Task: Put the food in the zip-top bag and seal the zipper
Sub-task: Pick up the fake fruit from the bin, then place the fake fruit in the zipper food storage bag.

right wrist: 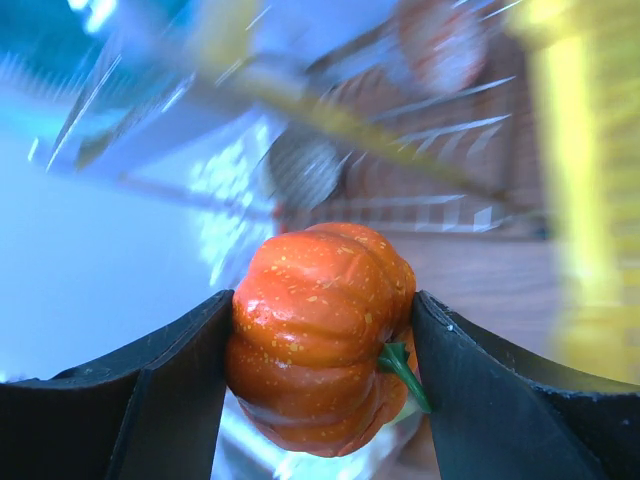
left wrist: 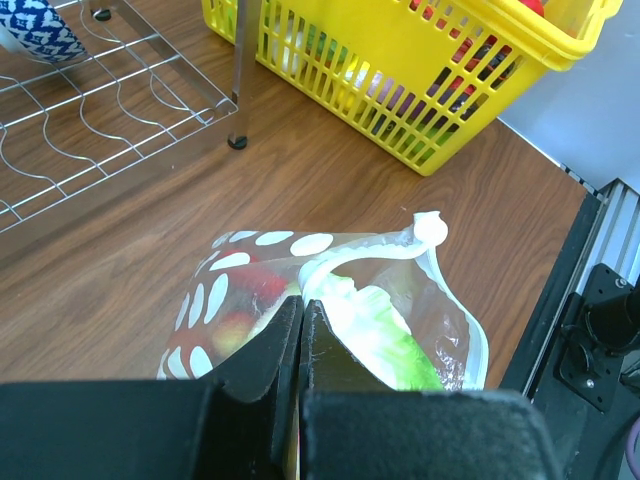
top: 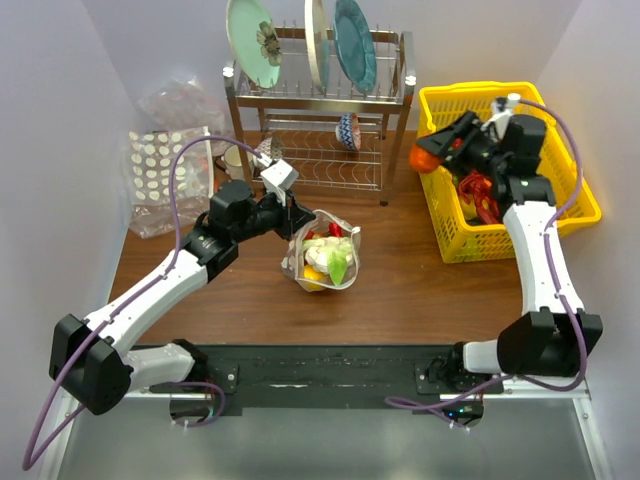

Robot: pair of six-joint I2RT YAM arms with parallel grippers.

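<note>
Clear, thin film makes up the zip-top bag (top: 325,258), which sits on the table (top: 410,295) near its middle, on the near side of the dish rack (top: 318,98) and well to the left of the yellow basket (top: 482,92). Food (left wrist: 378,335) is already inside: a green-and-white piece, something red and something yellow show through the film. Zipper (left wrist: 462,318) appears as a thicker rim around the mouth; it gapes, not pressed together.

Left pincer (left wrist: 301,306) is closed, fingertips meeting on the far-left edge of the bag. It appears to pinch the film there and hold the mouth up. Right pincer (right wrist: 322,296) is clamped on an orange toy pumpkin (right wrist: 312,375), one finger on each flank, raised above the left rim of the basket and well apart from the bag. More toys lie in the basket.

Assessment: bag is light, limp and slippery. It will likely crumple and slide under a push, so it wants holding by the stiffer zipper rim, not the body. Pumpkin looks hard, ribbed, rounded and light. A grip across its widest part, as now, suits it, though it could roll out if the hold slackens. Mouth looks wider than the pumpkin, though a drop from above risks catching the rim. Sealing not yet begun
</note>
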